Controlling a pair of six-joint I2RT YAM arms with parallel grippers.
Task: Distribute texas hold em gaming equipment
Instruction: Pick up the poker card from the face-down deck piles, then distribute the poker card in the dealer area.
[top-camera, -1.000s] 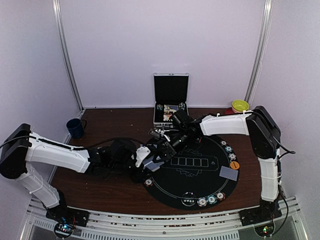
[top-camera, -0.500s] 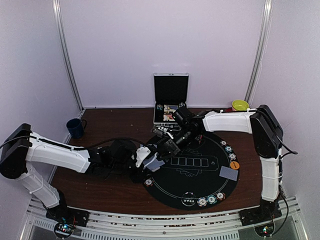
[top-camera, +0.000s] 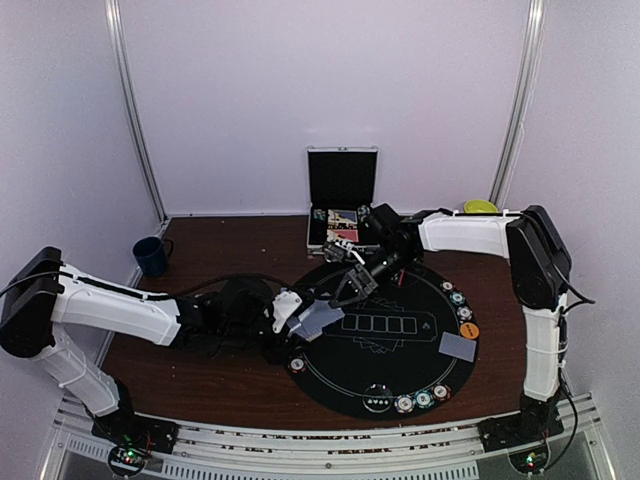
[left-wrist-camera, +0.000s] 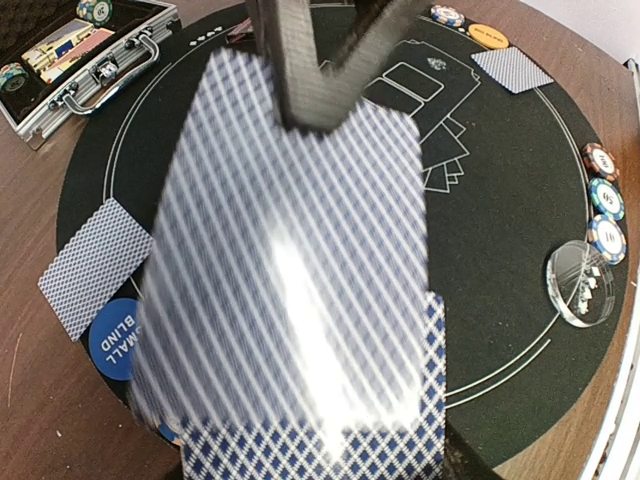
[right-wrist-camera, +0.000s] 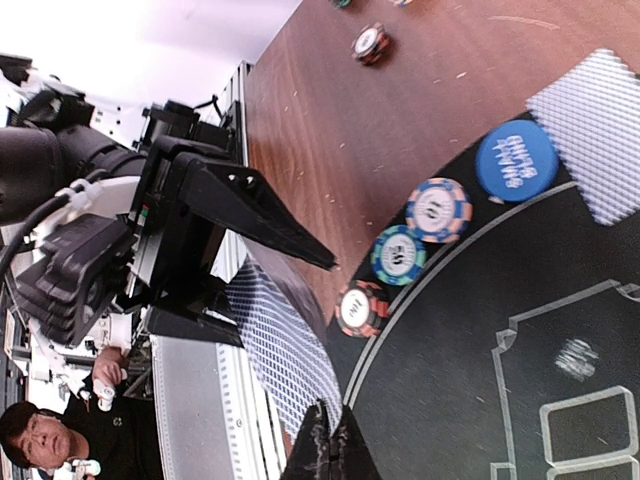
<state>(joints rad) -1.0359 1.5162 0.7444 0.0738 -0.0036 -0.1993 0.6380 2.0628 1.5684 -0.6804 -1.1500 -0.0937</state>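
Left gripper (top-camera: 300, 322) sits over the near-left rim of the round black mat (top-camera: 400, 372). It is clamped on a deck (left-wrist-camera: 310, 455) of blue-backed playing cards, held out toward the mat's centre.

Right gripper (right-wrist-camera: 326, 445) reaches in from the far right side. Its jaws are pressed together on the far edge of the top card (left-wrist-camera: 290, 270). That card overlaps the deck, fills most of the left wrist view and is blurred. We cannot tell whether its near end touches the deck.

On the mat's left edge one card (left-wrist-camera: 95, 265) lies face down. The blue button (left-wrist-camera: 112, 338) marked SMALL BLIND lies just beside it. Three chips (right-wrist-camera: 398, 254) run in a row along the rim next to that button.

On the right side of the mat we note another face-down card (top-camera: 458, 347). Just beyond it are an orange button (top-camera: 470, 330) and a short arc of chips (top-camera: 457, 298).

At the near rim there is a clear round dish (top-camera: 377, 398) with three more chips (top-camera: 423, 399) to its right.

A few chips lie on the brown table (top-camera: 200, 375), off the mat.

The silver case (top-camera: 342, 180) stands open at the far edge, just behind the mat. A dark blue mug (top-camera: 151, 256) is at far left, well apart from everything else.
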